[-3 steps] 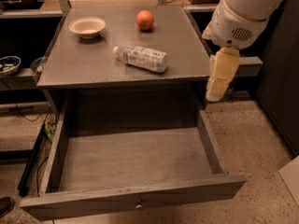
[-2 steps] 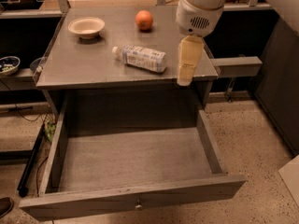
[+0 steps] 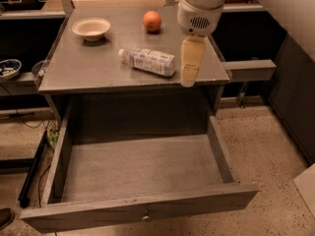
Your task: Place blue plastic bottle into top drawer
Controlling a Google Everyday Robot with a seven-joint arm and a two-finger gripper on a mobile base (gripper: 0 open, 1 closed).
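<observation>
Speckled pale flooring runs under a grey worktop, with dark shelving behind it and at either side. Below the worktop the top drawer stands pulled well out toward the near side. Its small round knob sits at the middle of the front panel, and we see nothing lying on its bare floor. As far as we can judge, the opening part of the job is done and the drawer is ready to receive.

The blue plastic bottle is not yet in it. It lies on its side about the middle of the worktop, white cap pointing left and a little far, base pointing right and a little near. Farther back sit an orange and, to its left, a shallow pale bowl. Both are well apart from the bottle.

The pincer hangs pointing down from a white wrist housing at the right of the worktop. Its tip is just beside the bottle's base end, close to the worktop's near edge. We cannot tell whether it is apart or together, but it does not touch the bottle. It carries nothing that we can see.

We judge the task to be at its approach. What is left is the grasp itself, the lift off the worktop, the carry toward the near side over the open drawer, and the lowering and letting go inside it.
</observation>
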